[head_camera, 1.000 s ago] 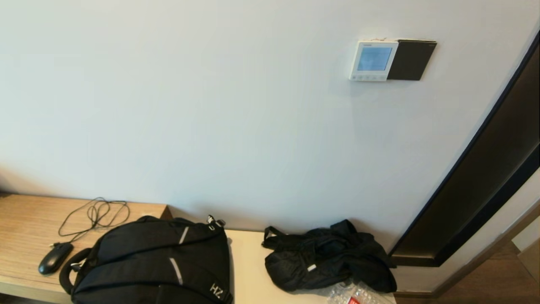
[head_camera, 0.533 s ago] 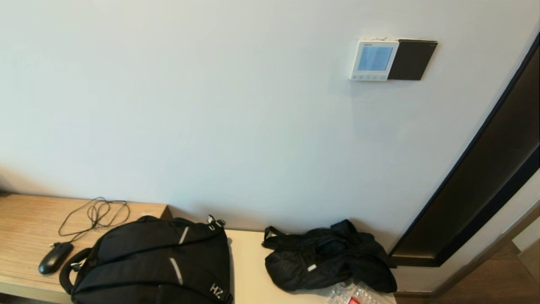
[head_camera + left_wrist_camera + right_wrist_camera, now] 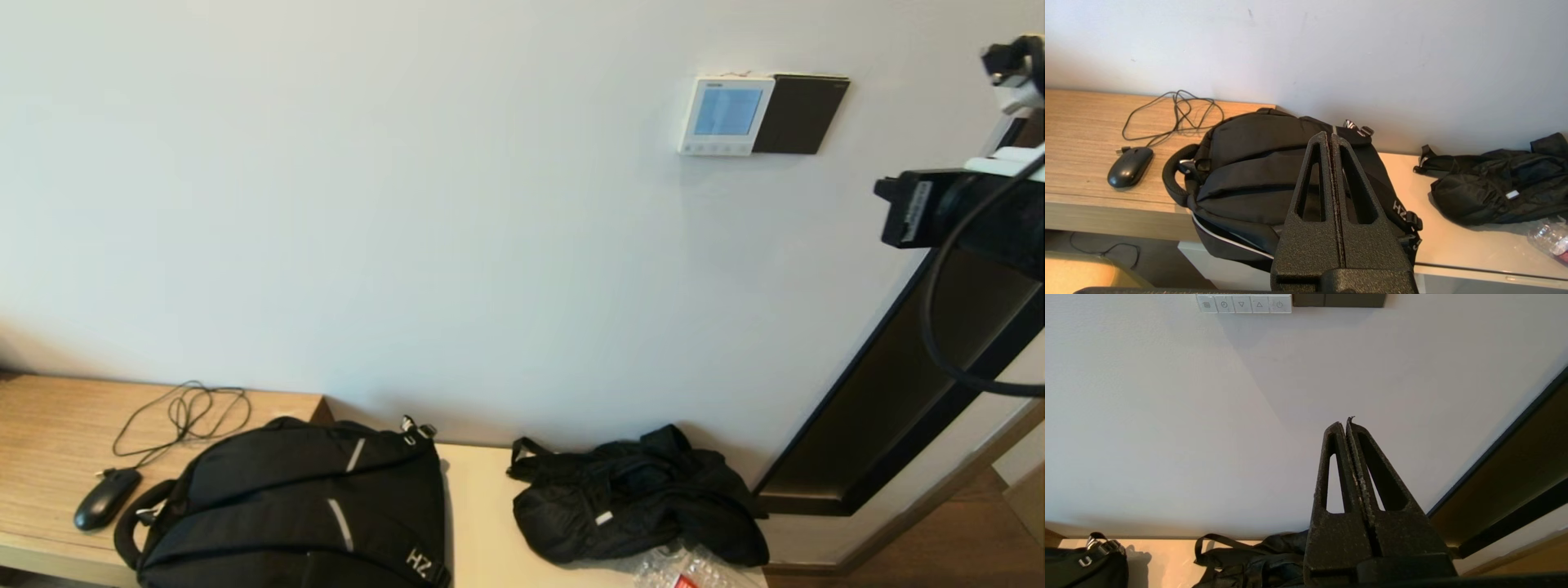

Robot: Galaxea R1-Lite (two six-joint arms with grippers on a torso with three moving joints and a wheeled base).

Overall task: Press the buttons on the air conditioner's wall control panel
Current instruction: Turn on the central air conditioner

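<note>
Since a moment ago, when the head view showed no arm at all, my right arm (image 3: 963,204) has swung up into sight at the wall's right side, so the approach has started. I've got the right gripper (image 3: 1346,422) pinched shut and empty, tips aimed at bare wall, with the wall control panel (image 3: 726,115) well above it and off to one side; its buttons (image 3: 1244,304) are untouched. My left gripper (image 3: 1329,139), also closed, hangs over the black backpack (image 3: 1274,163).
</note>
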